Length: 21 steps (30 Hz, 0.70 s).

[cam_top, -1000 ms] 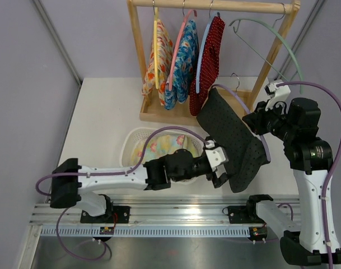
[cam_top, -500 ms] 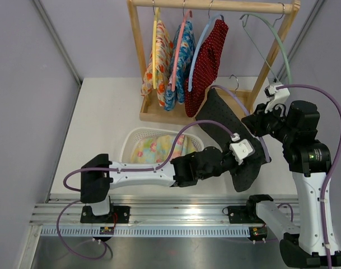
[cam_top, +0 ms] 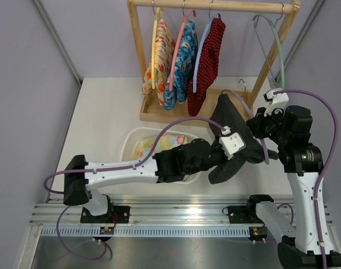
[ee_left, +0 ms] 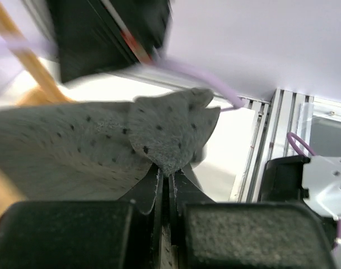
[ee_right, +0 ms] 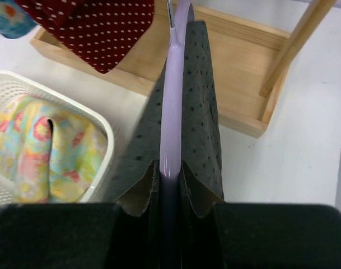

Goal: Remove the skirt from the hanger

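Skirt: Skirt (cam_top: 230, 134) was dark grey with small dots, held in the air above the bench (cam_top: 103, 112), just right of the basket and in front of the rack's base; it hung draped over the lavender hanger (cam_top: 248, 112).
Skirt's lower part: a bunched fold near its edge was pinched, and the cloth spread away from that pinch towards the hanger.
Lavender hanger: it ran tilted through the skirt, its wire hook sticking out at the top near the rack's base, off the rail.
Left fingers: left fingers (ee_left: 158, 189) were pressed together on the skirt's fold, with no gap visible between them in the wrist view.
Right fingers: right fingers (ee_right: 150, 224) were clamped on the hanger's bar, with skirt cloth lying down both sides of it.
Basket: a white basket (cam_top: 132, 141) sat on the bench under the left arm, with pale floral cloth (ee_right: 41, 151) in it.
Rack: a wooden rack (cam_top: 138, 50) stood at the far side of the bench.
On the rail: an orange floral garment (cam_top: 159, 56), a blue floral garment (cam_top: 184, 61), a red dotted garment (cam_top: 208, 59), and a bare green hanger (cam_top: 278, 47) at the right end.
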Tool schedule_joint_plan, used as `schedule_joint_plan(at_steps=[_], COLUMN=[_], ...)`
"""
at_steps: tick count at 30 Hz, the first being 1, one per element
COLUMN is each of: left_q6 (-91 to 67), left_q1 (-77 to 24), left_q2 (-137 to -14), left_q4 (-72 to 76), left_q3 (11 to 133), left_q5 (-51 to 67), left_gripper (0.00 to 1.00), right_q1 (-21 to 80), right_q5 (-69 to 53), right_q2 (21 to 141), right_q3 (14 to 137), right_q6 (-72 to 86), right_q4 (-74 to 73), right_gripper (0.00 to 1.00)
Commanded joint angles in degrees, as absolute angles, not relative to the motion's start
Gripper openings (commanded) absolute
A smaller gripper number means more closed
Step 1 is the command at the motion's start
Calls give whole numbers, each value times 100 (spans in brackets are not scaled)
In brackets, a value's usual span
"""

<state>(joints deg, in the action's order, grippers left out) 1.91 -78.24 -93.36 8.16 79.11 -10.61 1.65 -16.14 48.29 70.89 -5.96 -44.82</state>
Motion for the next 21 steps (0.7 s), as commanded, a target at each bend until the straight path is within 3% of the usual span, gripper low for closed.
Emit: schedule_joint_plan(at_steps=[1,13,21], left_q6=[675,1256,1600], left_q1=[-7822,-7822,-7813], left_q2=[-8237,-6847,-7356], left_q4=[600,18,-404], left_q3=[8376,9140,10142], left_q5=[-1160,-1169,-1231], left_gripper=[0,0,0], right_q1=[53,-255,-281], right_q5=[-976,-905,-1098], right_q2=[4658,4658,4711], right_q3=[6778,6364,6407], right_q6=[-1010,-1116,-1125], right_q4=[-3499,-3270,-3305], right_gripper=[0,0,0])
